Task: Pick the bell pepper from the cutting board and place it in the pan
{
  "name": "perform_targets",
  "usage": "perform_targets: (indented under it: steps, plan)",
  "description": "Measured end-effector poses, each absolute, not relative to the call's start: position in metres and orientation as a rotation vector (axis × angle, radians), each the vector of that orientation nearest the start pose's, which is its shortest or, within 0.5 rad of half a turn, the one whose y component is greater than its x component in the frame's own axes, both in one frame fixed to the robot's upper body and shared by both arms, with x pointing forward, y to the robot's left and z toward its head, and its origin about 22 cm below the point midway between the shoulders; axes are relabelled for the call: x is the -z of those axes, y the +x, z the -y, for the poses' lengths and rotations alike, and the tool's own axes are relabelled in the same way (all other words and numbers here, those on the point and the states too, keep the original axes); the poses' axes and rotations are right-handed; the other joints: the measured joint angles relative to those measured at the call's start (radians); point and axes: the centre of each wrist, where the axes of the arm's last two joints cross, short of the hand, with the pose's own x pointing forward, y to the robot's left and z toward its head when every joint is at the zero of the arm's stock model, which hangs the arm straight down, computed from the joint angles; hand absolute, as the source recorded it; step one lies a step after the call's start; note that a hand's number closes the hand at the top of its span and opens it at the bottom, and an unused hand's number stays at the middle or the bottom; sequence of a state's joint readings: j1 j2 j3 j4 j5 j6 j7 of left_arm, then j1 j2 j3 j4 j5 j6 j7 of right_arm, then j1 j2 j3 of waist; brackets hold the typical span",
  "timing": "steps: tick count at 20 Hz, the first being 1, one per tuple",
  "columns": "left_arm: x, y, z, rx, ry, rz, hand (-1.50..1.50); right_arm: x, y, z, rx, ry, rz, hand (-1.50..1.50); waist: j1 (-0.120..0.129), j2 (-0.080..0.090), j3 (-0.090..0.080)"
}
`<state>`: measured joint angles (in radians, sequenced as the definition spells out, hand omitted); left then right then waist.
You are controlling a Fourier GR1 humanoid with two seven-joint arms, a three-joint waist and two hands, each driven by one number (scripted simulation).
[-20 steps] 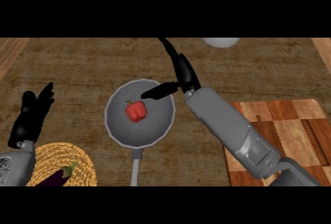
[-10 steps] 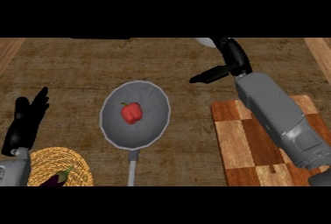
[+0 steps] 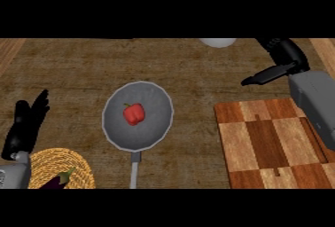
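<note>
**Red pepper lying in the grey pan**

A small red bell pepper (image 3: 133,114) lies inside a round grey metal pan (image 3: 156,133) on a brown counter (image 3: 78,66). A checkered wooden cutting board (image 3: 262,142) sits at right. The black right hand (image 3: 282,62) hangs open above it; the left hand (image 3: 26,126) rests open at the left edge.

We note a counter (image 3: 78,66) with a dark brown, mottled top that fills most of the view. Lighter wood strips show at its upper left corner (image 3: 8,48) and upper right corner (image 3: 324,46). A woven mat (image 3: 65,166) lies at the lower left, and a pale round object (image 3: 218,42) sits at the top edge. Light is even, with soft shadows.
</note>
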<state>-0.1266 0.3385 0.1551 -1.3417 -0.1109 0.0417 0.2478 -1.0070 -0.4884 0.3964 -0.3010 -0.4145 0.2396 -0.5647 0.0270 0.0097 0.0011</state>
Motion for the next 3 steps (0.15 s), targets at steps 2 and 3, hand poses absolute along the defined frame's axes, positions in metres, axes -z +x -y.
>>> perform_targets:
  steps: [2, 3]
  plan:
    - [-0.015, 0.273, -0.345, 0.111, 0.484, 1.218, 0.0, -0.087, 0.437, 0.318, -0.503, 0.032, 1.76, -1.5, 0.0, 0.001, 0.0]
    - [-0.013, 0.274, -0.345, 0.113, 0.484, 1.219, 0.0, -0.086, 0.436, 0.324, -0.513, 0.028, 1.76, -1.5, 0.0, 0.001, 0.0]
